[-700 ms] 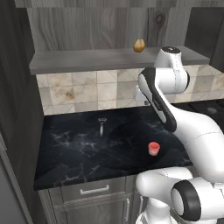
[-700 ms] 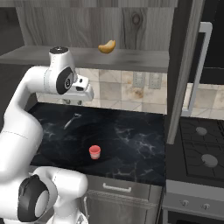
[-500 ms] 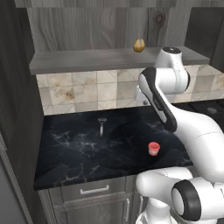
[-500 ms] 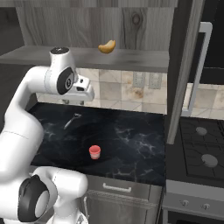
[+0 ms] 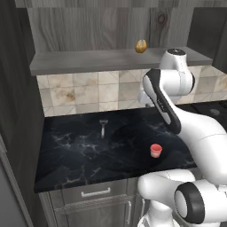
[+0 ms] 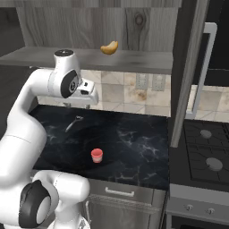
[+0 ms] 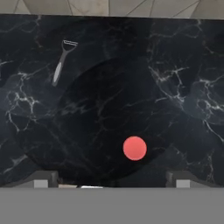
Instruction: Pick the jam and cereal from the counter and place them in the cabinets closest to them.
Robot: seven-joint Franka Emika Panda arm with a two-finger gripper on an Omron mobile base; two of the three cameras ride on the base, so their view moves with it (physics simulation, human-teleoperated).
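Note:
The jam point(image 5: 155, 150) point(image 6: 96, 155) is a small red jar standing upright near the front edge of the black marble counter point(image 5: 80, 150) point(image 6: 143, 147). In the hand view the jam point(image 7: 134, 148) shows as a red disc seen from above, a little right of centre. My gripper point(image 6: 77, 105) point(image 7: 111, 178) hangs high over the counter, well above the jar and further back, pointing down. It is open with nothing between its fingertips point(image 7: 43, 177). The open cabinet point(image 5: 111, 60) with its grey shelf sits above the backsplash. The cereal is out of view.
A metal peeler point(image 5: 103, 127) point(image 7: 61, 63) lies on the counter's back left. A golden-brown crescent-shaped thing point(image 5: 141, 45) point(image 6: 109, 47) rests on the cabinet shelf. An open dark cabinet door point(image 6: 188, 76) stands edge-on at right, with a stove point(image 6: 205, 154) beyond it.

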